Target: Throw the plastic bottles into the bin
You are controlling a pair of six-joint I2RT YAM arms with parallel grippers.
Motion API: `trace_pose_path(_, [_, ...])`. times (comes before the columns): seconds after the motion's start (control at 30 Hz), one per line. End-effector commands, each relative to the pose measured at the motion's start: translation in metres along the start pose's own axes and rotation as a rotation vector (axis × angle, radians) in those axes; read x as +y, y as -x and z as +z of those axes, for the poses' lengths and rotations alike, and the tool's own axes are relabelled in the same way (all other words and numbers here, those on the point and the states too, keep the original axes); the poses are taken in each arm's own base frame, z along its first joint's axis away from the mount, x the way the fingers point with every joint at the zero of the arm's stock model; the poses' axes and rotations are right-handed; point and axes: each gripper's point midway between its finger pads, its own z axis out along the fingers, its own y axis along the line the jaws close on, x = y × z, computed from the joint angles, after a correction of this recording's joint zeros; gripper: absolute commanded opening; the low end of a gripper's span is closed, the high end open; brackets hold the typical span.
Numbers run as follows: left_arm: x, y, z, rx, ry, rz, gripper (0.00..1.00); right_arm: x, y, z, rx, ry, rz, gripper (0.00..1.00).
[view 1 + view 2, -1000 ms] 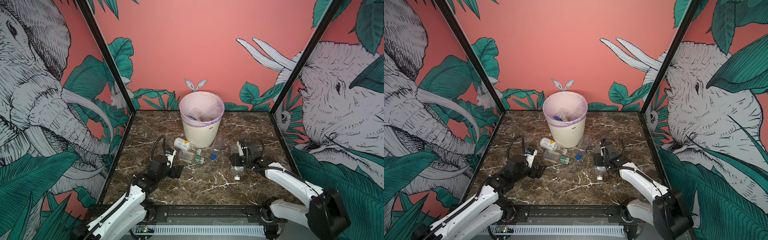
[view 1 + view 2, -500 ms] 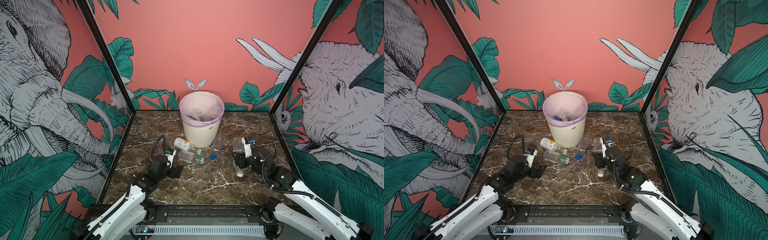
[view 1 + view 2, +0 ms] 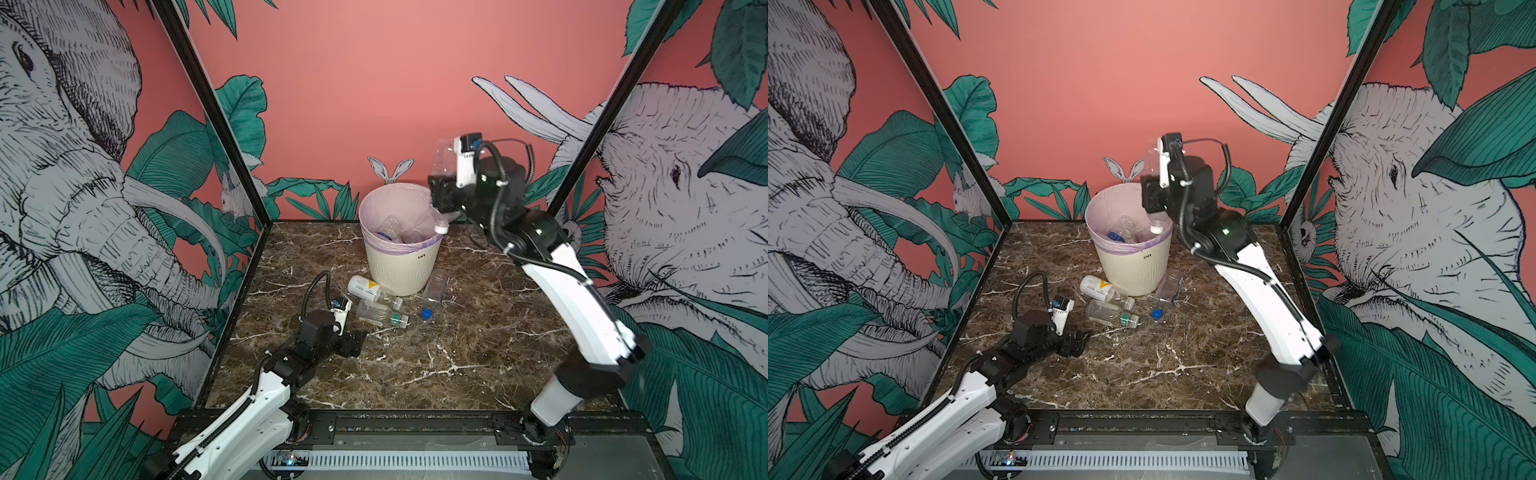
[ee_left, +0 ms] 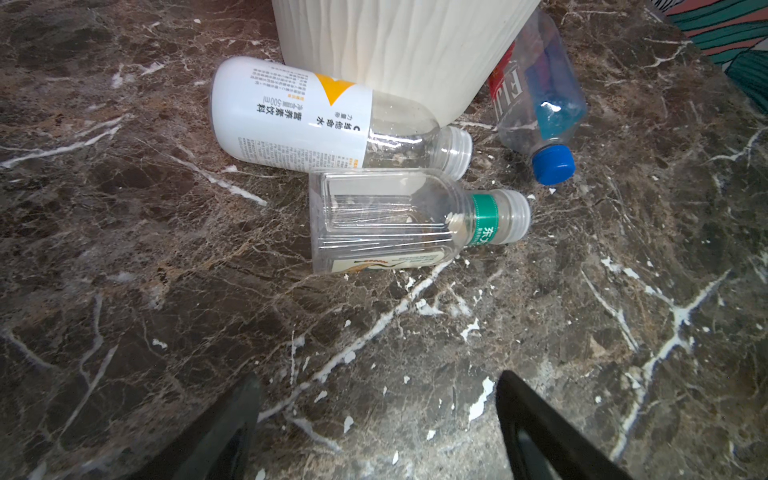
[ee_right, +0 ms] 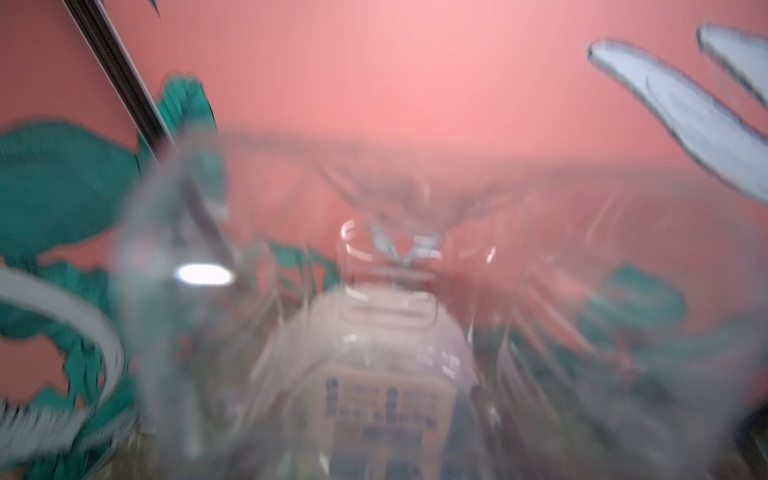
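A clear bottle (image 3: 444, 160) hangs cap down over the right side of the bin's rim, with my right gripper (image 3: 439, 199) shut on it. It fills the right wrist view as a blur (image 5: 386, 332) and hides the jaws there. The cream ribbed bin (image 3: 401, 266) has a lilac liner and several bottles (image 3: 390, 230) inside. On the table by its base lie a white-labelled bottle (image 4: 299, 120), a clear green-banded bottle (image 4: 395, 220) and a blue-capped bottle (image 4: 540, 104). My left gripper (image 4: 378, 399) is open and low over the marble, short of the green-banded bottle.
The brown marble table (image 3: 478, 345) is enclosed by mural walls with black corner posts (image 3: 216, 120). A black rail (image 3: 415, 424) runs along the front edge. The right arm (image 3: 573, 299) arches high from the front right to the bin.
The right arm rose from the table right of the bin and carried the clear bottle up over the rim, cap down. The left arm has not moved.
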Motion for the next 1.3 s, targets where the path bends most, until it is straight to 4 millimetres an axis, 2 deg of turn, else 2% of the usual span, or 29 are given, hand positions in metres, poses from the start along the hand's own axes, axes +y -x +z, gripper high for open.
trace_pose_path(0.0, [0.001,-0.002,0.000,-0.007,0.004,0.003,0.90,-0.024,-0.042,0.058,0.138,-0.100,-0.019,0.98])
trace_pose_path(0.07, [0.001,-0.003,0.000,-0.005,0.003,0.002,0.90,-0.036,-0.033,0.059,0.097,-0.128,0.029,0.99])
trace_pose_path(0.13, [0.001,-0.003,0.000,-0.006,0.003,0.003,0.90,-0.040,-0.020,0.051,0.062,-0.140,0.037,0.99])
trace_pose_path(0.23, [0.001,-0.002,0.000,-0.008,0.004,0.002,0.90,-0.027,-0.007,0.042,0.023,-0.070,0.035,0.99])
trace_pose_path(0.3, [0.001,-0.002,0.000,-0.007,0.003,0.002,0.90,-0.022,0.005,0.019,-0.054,-0.034,0.033,0.99])
trace_pose_path(0.47, [0.002,-0.002,0.000,-0.007,0.010,0.000,0.90,-0.036,-0.014,-0.007,-0.011,-0.065,0.004,0.99])
trace_pose_path(0.57, [0.001,-0.002,0.001,-0.003,0.008,0.002,0.90,-0.044,-0.035,-0.018,0.014,-0.083,-0.004,0.99])
trace_pose_path(0.77, [0.002,-0.002,0.002,0.004,0.012,0.001,0.90,-0.063,-0.069,-0.055,0.024,-0.096,0.020,0.99])
trace_pose_path(0.97, [0.003,0.000,0.002,0.011,0.020,-0.001,0.90,-0.080,-0.121,-0.087,0.099,-0.121,0.027,0.99])
trace_pose_path(1.13, [0.002,0.002,0.005,0.030,0.022,-0.008,0.91,-0.105,-0.189,-0.116,0.206,-0.184,0.028,0.99])
trace_pose_path(1.27, [0.000,0.013,0.005,0.037,0.024,-0.006,0.91,-0.125,-0.245,-0.137,0.299,-0.242,0.023,0.99])
